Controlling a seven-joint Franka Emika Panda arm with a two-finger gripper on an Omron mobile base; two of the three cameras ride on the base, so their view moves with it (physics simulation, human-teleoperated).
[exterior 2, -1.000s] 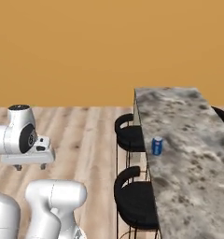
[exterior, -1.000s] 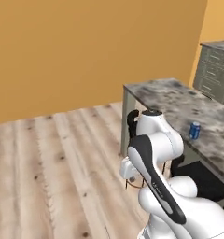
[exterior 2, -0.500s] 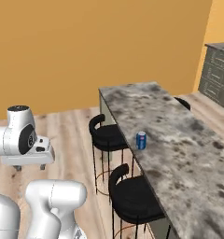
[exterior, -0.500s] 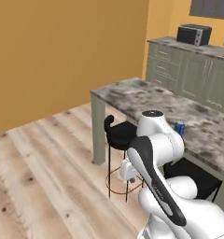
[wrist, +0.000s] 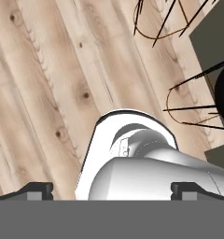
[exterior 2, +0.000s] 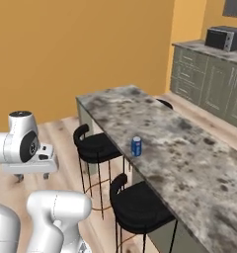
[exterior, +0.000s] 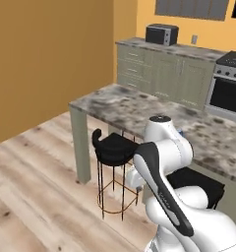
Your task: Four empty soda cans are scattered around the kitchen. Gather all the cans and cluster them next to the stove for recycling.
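The arm is folded up tight over its own base, the upper link rising and then bending back down so that the hand points at the floor. In the hand view the gripper (wrist: 111, 190) looks straight down past the robot's body at the light wood plank floor (wrist: 48, 84), with its two dark fingertips (wrist: 34, 190) set wide apart at either side of the view and nothing between them; it holds nothing.

A long stone worktop (exterior 2: 189, 158) runs away from the base on its right. A blue soda can (exterior 2: 136, 146) stands upright on it, near the edge that faces the stools and well clear of the gripper. In the left base view the can is mostly hidden behind the arm's upper joint, with only a sliver of blue showing beside it.

Two black stools (exterior 2: 98, 147) stand against the near side of the worktop, one just below the can and the other farther from the base.

Against the far orange wall, grey-green cabinets (exterior: 159, 74) carry a black microwave (exterior: 162, 34), and the stove (exterior: 230, 86) stands to their right, far from the can.
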